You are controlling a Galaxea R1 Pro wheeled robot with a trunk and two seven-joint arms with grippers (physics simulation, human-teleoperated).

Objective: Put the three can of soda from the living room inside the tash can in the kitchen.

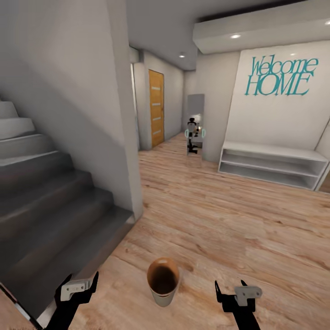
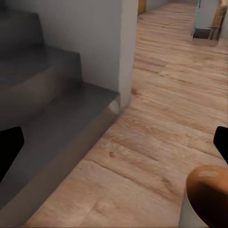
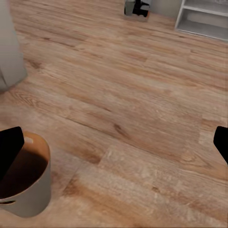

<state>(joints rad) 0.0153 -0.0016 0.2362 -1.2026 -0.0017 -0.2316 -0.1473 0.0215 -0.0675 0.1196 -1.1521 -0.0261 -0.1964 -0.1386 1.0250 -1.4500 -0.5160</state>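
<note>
Two black arms reach out low in the head view, and each one ends in a tool. Far to the left is a grey staircase point(image 1: 50, 192) going up beside a white wall point(image 1: 121, 114). The left tool point(image 1: 79, 286) hangs just past the bottom step, over the wood floor point(image 1: 220, 215). Its fingers stand apart and it holds nothing. Next comes the bin point(image 1: 162, 280). It stands upright on the floor between the two tools, close in front of the robot. It is round, brown inside with a copper rim and a pale outer side. It looks empty, though its bottom is dark. Then comes the right tool point(image 1: 237, 292), also spread wide and holding nothing. Farther back there is an orange door point(image 1: 156, 107), a tall mirror point(image 1: 195, 123) showing the robot, and a low white shelf point(image 1: 272, 164) under blue "Welcome HOME" letters point(image 1: 279, 77).

No drink cans show here, so I think the robot is on its way and must go find them. This looks like a hallway, not a kitchen.

What could go wrong? The bin is very near the robot. If the robot rolls forward or turns fast, it may bump the bin and tip it over or push it away. The left arm is close to the stairs, so a wide swing could hit the step. The wall corner is near too.
</note>
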